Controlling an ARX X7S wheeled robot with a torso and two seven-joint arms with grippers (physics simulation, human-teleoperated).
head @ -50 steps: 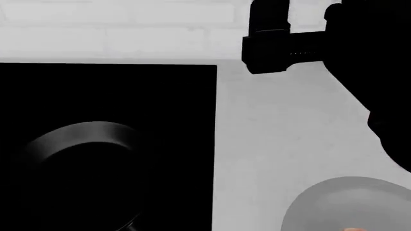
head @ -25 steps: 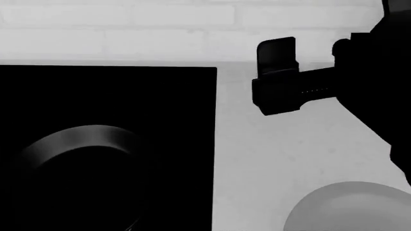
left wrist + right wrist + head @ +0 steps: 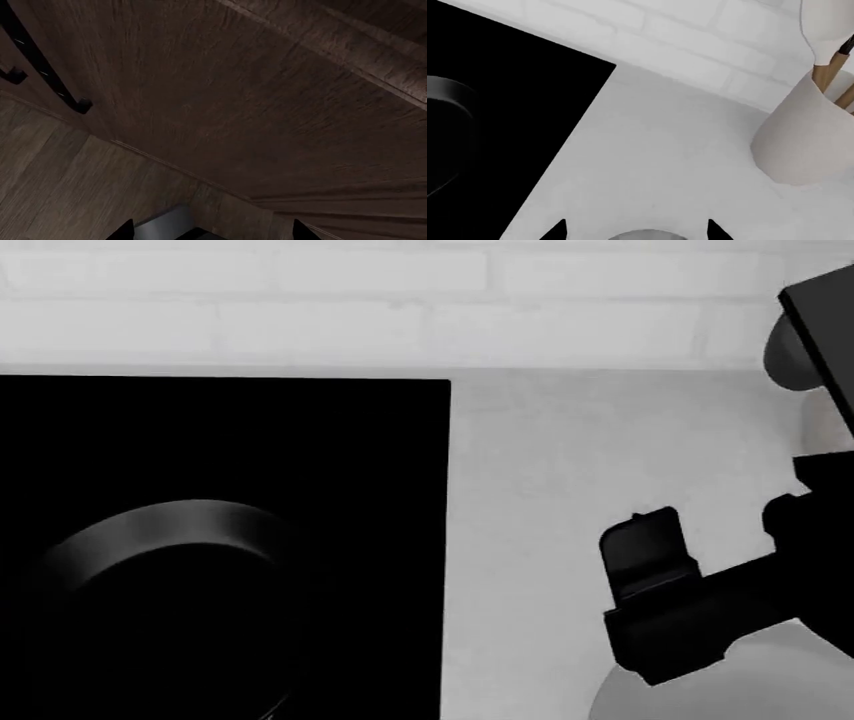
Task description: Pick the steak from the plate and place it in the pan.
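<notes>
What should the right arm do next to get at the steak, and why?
Probably keep lowering the right gripper toward the plate, bringing its centre into view. The gripper hangs above the plate's far rim, empty, and the steak shows in no view, so it must be located before closing.

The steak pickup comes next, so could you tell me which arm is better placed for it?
Right. The right gripper hangs just above the plate; the left wrist view shows only wooden cabinetry.

no readable text, no labels, no brand marks, no numbers on any surface
</notes>
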